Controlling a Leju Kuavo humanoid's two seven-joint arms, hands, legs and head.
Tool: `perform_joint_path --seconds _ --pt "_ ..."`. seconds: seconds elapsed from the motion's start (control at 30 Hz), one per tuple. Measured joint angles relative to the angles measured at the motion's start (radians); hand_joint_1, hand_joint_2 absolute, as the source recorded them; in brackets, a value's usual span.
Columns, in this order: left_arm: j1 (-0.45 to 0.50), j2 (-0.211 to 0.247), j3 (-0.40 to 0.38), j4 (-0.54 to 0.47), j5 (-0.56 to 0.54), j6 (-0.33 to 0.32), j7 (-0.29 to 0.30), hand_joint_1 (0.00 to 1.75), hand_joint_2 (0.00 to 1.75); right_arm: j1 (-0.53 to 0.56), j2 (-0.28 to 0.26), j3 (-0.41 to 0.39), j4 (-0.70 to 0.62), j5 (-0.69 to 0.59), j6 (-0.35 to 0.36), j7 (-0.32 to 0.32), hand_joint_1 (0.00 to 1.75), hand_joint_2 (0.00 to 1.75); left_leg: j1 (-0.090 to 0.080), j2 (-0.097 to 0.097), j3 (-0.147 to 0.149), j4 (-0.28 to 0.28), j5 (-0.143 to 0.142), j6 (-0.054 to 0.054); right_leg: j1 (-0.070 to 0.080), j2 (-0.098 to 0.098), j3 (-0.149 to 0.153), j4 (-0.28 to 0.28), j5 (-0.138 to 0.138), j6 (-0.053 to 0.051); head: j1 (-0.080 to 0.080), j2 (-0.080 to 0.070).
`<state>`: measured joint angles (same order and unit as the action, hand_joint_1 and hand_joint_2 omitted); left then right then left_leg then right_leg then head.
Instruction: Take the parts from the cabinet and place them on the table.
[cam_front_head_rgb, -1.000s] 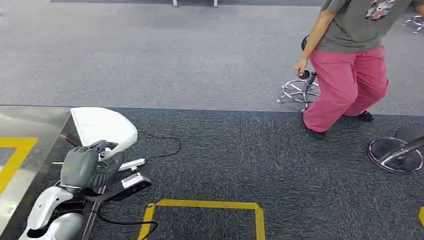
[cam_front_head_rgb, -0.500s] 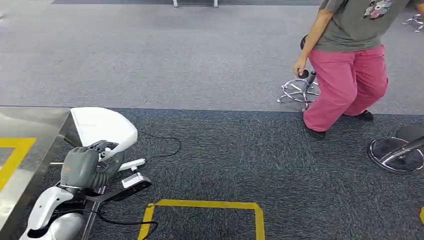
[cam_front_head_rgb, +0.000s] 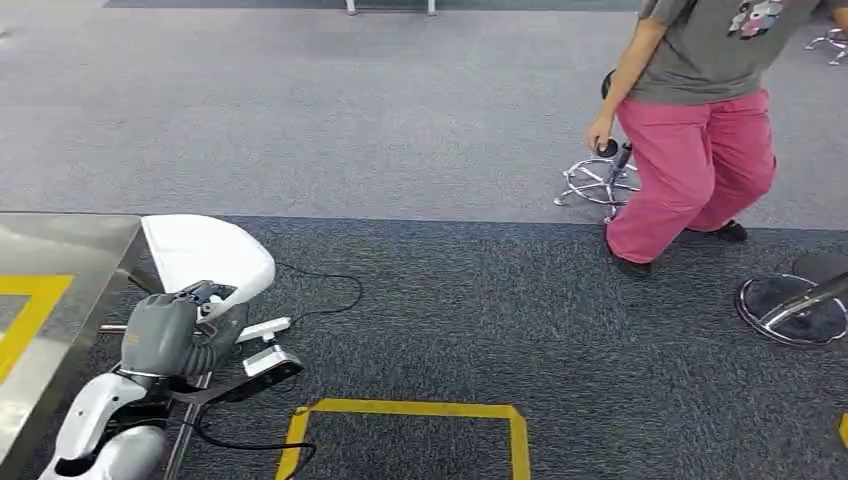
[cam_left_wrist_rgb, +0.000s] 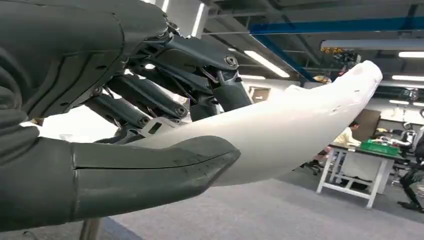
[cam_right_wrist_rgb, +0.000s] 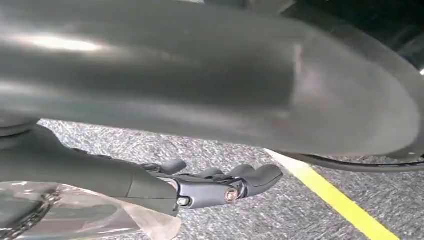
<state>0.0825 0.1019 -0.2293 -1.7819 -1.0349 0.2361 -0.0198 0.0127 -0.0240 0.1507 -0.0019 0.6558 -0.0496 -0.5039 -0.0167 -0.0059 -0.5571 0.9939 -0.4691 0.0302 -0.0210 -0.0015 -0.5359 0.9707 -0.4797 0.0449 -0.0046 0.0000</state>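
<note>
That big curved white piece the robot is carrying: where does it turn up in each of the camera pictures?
Head view: white part at lower left, beside the steel table, above the left hand that grips it.
Left wrist view: it sweeps across the middle, between thumb and fingers.
Right wrist view: not in it.
Shared landmark: the left hand.

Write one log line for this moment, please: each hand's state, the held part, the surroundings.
left hand: holds white curved part | right hand: fingers extended, empty | metal table: beside left hand | person: standing, far right
</note>
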Motion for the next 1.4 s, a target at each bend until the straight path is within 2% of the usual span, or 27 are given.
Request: perform_joint_path --seconds 0.13,0.17,0.27,0.3,0.33,0.4,0.43,0.47,0.53,0.6,0.63,0.67,0.7,0.77,0.8,0.87,0.93,0.97,1.0,1.1,1.13,1.17,1.2,1.27,1.3,1.33,1.4 --pt "0.001 0.000 0.001 0.000 0.000 0.000 0.000 1.75 1.75 -0.002 0.000 -0.010 0.000 0.013 -0.006 0.000 0.00 0.00 0.005 -0.003 0.012 -0.026 0.015 0.018 -0.002 -0.002 -0.003 0.007 -0.010 0.011 0.002 0.000" --pt "-0.002 0.000 0.001 0.000 0.000 0.000 0.000 1.75 1.75 -0.001 0.000 -0.012 0.000 0.014 -0.007 0.000 0.00 0.00 0.006 -0.007 0.013 -0.028 0.017 0.024 0.000 -0.001 -0.025 0.052 -0.045 0.007 0.001 0.000" --pt "0.001 0.002 0.003 0.001 0.000 -0.001 0.001 1.75 1.75 0.000 0.000 -0.018 0.000 0.019 -0.008 0.000 0.00 0.00 0.003 -0.019 0.010 -0.026 0.016 0.026 0.001 0.000 -0.146 0.299 -0.151 0.004 0.002 0.000" --pt "0.001 0.002 0.003 0.001 0.000 -0.002 0.001 1.75 1.75 0.003 0.000 -0.021 0.000 0.022 -0.008 0.000 0.00 0.00 0.002 -0.028 0.010 -0.026 0.016 0.026 0.001 0.000 -0.164 0.332 -0.151 0.004 0.002 0.000" --pt "0.002 0.002 0.002 0.002 0.000 -0.003 0.001 1.75 1.75 0.003 0.001 -0.025 0.000 0.025 -0.008 0.000 0.00 0.00 0.002 -0.038 0.011 -0.026 0.016 0.026 0.000 0.001 -0.156 0.313 -0.127 0.004 0.002 0.000" --pt "0.002 0.001 0.002 0.002 0.000 -0.003 0.002 1.75 1.75 0.004 0.001 -0.033 0.000 0.038 -0.008 0.000 0.00 0.00 0.004 -0.060 0.013 -0.021 0.013 0.020 -0.001 0.010 -0.084 0.163 -0.040 0.000 0.002 0.000" --pt "0.001 0.001 0.002 0.002 0.000 -0.003 0.002 1.75 1.75 0.005 0.001 -0.038 0.000 0.041 -0.008 0.000 0.00 0.00 0.005 -0.071 0.012 -0.015 0.009 0.014 -0.005 0.040 -0.037 0.067 0.002 -0.001 0.003 0.000" --pt "0.001 0.001 0.002 0.002 0.000 -0.002 0.002 1.75 1.75 0.006 0.001 -0.042 0.000 0.044 -0.008 0.000 0.00 0.00 0.001 -0.081 0.004 -0.005 0.004 0.005 -0.012 0.110 -0.016 0.031 -0.020 0.000 0.002 0.000" --pt "-0.002 0.002 0.003 0.002 0.000 -0.002 0.002 1.75 1.75 0.010 0.001 -0.047 0.002 0.049 -0.008 0.000 0.00 0.00 0.009 -0.102 -0.010 0.006 0.006 -0.006 -0.007 0.089 -0.010 0.030 -0.019 -0.002 0.000 0.000" --pt "0.002 0.002 0.003 0.002 0.000 -0.002 0.002 1.75 1.75 0.008 0.001 -0.050 0.002 0.052 -0.008 0.000 0.00 0.00 0.016 -0.128 -0.015 0.006 0.009 -0.020 -0.001 0.066 -0.008 0.030 -0.018 -0.014 0.001 0.000" --pt "0.003 0.001 0.003 0.002 0.000 -0.002 0.002 1.75 1.75 0.008 0.001 -0.050 0.002 0.055 -0.009 0.001 0.00 0.00 0.019 -0.119 -0.015 0.010 -0.001 -0.021 -0.007 0.049 -0.004 0.023 -0.014 -0.022 0.002 0.000" --pt "0.001 0.001 0.004 0.002 0.000 -0.002 0.002 1.75 1.75 0.008 0.001 -0.052 0.002 0.056 -0.009 0.000 0.00 0.00 0.017 -0.066 -0.028 0.044 -0.022 -0.027 -0.004 0.038 -0.001 0.020 -0.015 -0.028 -0.004 0.000" --pt "-0.003 0.001 0.004 0.002 -0.001 -0.002 0.002 1.75 1.75 0.009 0.001 -0.056 0.002 0.059 -0.009 0.000 0.00 0.00 0.020 -0.037 -0.060 0.110 -0.057 -0.033 -0.004 0.023 -0.001 0.020 -0.017 -0.032 -0.009 0.000" --pt "-0.004 0.001 0.003 0.002 -0.001 -0.003 0.002 1.75 1.75 0.011 0.002 -0.064 0.002 0.065 -0.009 0.001 0.00 0.00 0.024 -0.017 -0.133 0.257 -0.116 -0.043 0.000 -0.009 0.001 0.020 -0.021 -0.037 -0.008 0.000" --pt "-0.002 0.001 0.003 0.003 -0.001 -0.003 0.002 1.75 1.75 0.012 0.002 -0.066 0.002 0.068 -0.009 0.002 0.00 0.00 0.026 -0.011 -0.158 0.302 -0.125 -0.047 0.001 -0.025 0.002 0.020 -0.023 -0.038 -0.008 0.000" --pt "0.000 0.001 0.003 0.005 -0.001 -0.003 0.002 1.75 1.75 0.011 0.002 -0.070 0.002 0.071 -0.009 0.004 0.00 0.00 0.029 -0.005 -0.144 0.264 -0.079 -0.050 0.004 -0.052 0.006 0.020 -0.027 -0.038 -0.008 0.000" --pt "0.000 0.001 0.003 0.005 -0.001 -0.003 0.002 1.75 1.75 0.007 0.002 -0.074 0.002 0.072 -0.009 0.004 0.00 0.00 0.027 0.027 -0.058 0.093 0.017 -0.044 0.004 -0.076 0.016 0.020 -0.033 -0.033 -0.008 0.000" --pt "-0.002 0.001 0.003 0.005 -0.001 -0.003 0.002 1.75 1.75 0.006 0.002 -0.075 0.002 0.072 -0.009 0.004 0.00 0.00 0.017 0.100 -0.026 0.032 0.018 -0.039 0.006 -0.085 0.022 0.019 -0.036 -0.029 -0.008 0.000" --pt "-0.004 0.001 0.003 0.005 -0.001 -0.004 0.003 1.75 1.75 0.005 0.002 -0.075 0.002 0.073 -0.009 0.005 0.00 0.00 -0.001 0.140 -0.024 0.019 0.013 -0.033 0.016 -0.096 0.022 0.022 -0.041 -0.023 -0.009 0.000" --pt "-0.006 0.001 0.003 0.005 -0.001 -0.006 0.003 1.75 1.75 0.001 0.003 -0.077 0.002 0.079 -0.009 0.009 0.00 0.00 -0.002 0.096 -0.033 0.014 0.007 -0.012 0.017 -0.141 0.031 0.016 -0.048 -0.009 -0.010 0.000" --pt "-0.006 0.001 0.003 0.005 -0.001 -0.006 0.003 1.75 1.75 0.000 0.003 -0.083 0.001 0.085 -0.008 0.012 0.00 0.00 0.006 0.078 -0.024 0.005 0.014 -0.002 0.011 -0.130 0.032 0.020 -0.057 0.002 -0.009 0.000" --pt "-0.009 -0.002 0.003 0.005 -0.001 -0.006 0.003 1.75 1.75 0.000 0.003 -0.085 0.001 0.088 -0.007 0.012 0.00 0.00 0.007 0.066 -0.024 0.004 0.015 0.004 0.008 -0.073 0.022 0.045 -0.075 0.002 -0.007 0.000" --pt "-0.013 0.000 0.003 0.005 -0.001 -0.006 0.003 1.75 1.75 0.000 0.003 -0.089 0.001 0.090 -0.006 0.013 0.00 0.00 0.007 0.052 -0.024 0.004 0.016 0.012 0.008 -0.032 -0.009 0.110 -0.112 0.000 -0.005 0.000" --pt "-0.014 -0.002 0.003 0.005 -0.001 -0.006 0.004 1.75 1.75 0.002 0.004 -0.092 0.001 0.091 -0.005 0.013 0.00 0.00 0.005 0.023 -0.024 0.004 0.015 0.018 0.008 -0.004 -0.095 0.279 -0.180 0.001 -0.005 0.000" --pt "-0.013 -0.002 0.003 0.006 -0.001 -0.006 0.004 1.75 1.75 0.005 0.004 -0.093 0.002 0.093 -0.002 0.014 0.00 0.00 0.004 0.006 -0.024 0.005 0.015 0.018 0.009 -0.001 -0.131 0.338 -0.191 0.002 -0.003 0.000" --pt "-0.011 -0.002 0.003 0.006 -0.001 -0.007 0.004 1.75 1.75 0.007 0.004 -0.094 0.002 0.093 -0.002 0.014 0.00 0.00 0.004 -0.013 -0.022 0.005 0.015 0.018 0.009 0.001 -0.148 0.350 -0.176 0.001 -0.005 0.000" --pt "-0.011 -0.002 0.003 0.006 -0.001 -0.007 0.004 1.75 1.75 0.006 0.004 -0.100 0.002 0.095 -0.002 0.014 0.00 0.00 0.004 -0.047 -0.017 0.006 0.014 0.017 0.009 0.004 -0.111 0.235 -0.084 -0.002 -0.003 0.000"
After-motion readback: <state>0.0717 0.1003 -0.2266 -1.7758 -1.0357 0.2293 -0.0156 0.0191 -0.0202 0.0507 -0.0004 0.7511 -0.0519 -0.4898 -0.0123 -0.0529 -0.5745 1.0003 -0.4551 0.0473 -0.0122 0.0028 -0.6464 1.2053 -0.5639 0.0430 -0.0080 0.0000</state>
